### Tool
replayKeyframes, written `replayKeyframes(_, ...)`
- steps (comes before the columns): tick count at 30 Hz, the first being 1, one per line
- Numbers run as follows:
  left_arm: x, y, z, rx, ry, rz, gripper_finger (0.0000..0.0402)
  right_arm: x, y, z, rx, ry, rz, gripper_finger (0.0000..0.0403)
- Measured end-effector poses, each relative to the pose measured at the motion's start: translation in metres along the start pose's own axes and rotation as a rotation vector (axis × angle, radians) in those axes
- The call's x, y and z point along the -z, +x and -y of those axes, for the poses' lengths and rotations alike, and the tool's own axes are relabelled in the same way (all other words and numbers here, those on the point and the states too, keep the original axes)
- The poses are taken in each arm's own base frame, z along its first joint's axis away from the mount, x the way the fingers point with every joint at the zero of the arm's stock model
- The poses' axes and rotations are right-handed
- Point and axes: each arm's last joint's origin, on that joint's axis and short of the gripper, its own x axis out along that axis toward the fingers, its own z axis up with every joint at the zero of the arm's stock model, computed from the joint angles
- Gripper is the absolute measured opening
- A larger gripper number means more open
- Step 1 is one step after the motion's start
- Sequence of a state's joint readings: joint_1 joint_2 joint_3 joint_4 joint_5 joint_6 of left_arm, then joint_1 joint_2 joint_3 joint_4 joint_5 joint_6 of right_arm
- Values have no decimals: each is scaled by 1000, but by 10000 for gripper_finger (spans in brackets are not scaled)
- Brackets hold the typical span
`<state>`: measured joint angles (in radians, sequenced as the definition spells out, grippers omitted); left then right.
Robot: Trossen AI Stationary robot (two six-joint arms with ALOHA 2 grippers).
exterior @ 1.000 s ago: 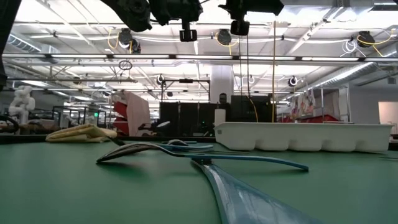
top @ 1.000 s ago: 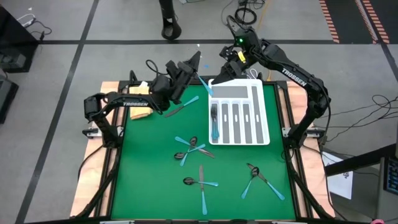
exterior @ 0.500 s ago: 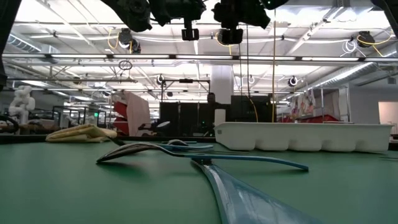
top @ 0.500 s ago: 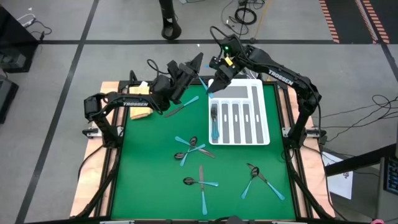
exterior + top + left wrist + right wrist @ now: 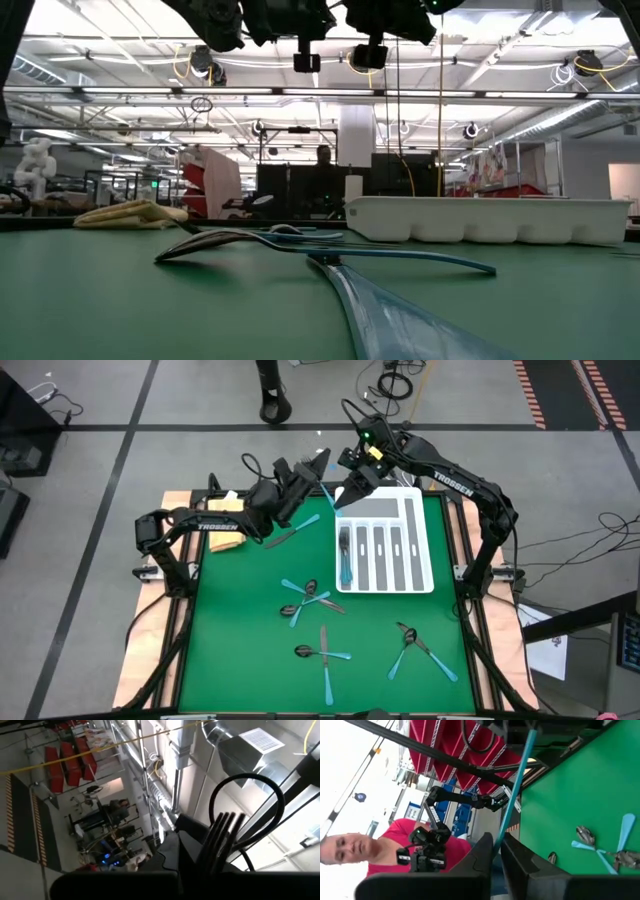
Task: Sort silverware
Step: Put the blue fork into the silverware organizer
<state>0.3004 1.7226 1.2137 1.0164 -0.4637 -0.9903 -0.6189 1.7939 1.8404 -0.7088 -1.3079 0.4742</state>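
Left wrist view: fork (image 5: 220,842) with slim dark metal tines.

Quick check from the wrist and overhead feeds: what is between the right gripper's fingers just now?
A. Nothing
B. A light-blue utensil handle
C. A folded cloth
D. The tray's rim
B: the right gripper has its fingers closed around a light-blue handle, held up beside the left gripper above the table's far edge.
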Motion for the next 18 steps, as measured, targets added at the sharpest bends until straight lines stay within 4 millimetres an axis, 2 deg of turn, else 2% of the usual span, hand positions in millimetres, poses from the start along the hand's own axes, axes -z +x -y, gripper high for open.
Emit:
replayKeyframes(4, 0, 0, 1, 21, -3, -17, 0, 0, 0, 0, 9, -67, 5, 6)
replayKeyframes(12, 1, 1, -3, -2, 9, -56, 2, 0, 2, 2, 69, -177, 19, 2)
replayKeyframes(18, 4, 2, -7, 16, 17, -189, 35, 0, -2, 3, 97, -183, 35, 1)
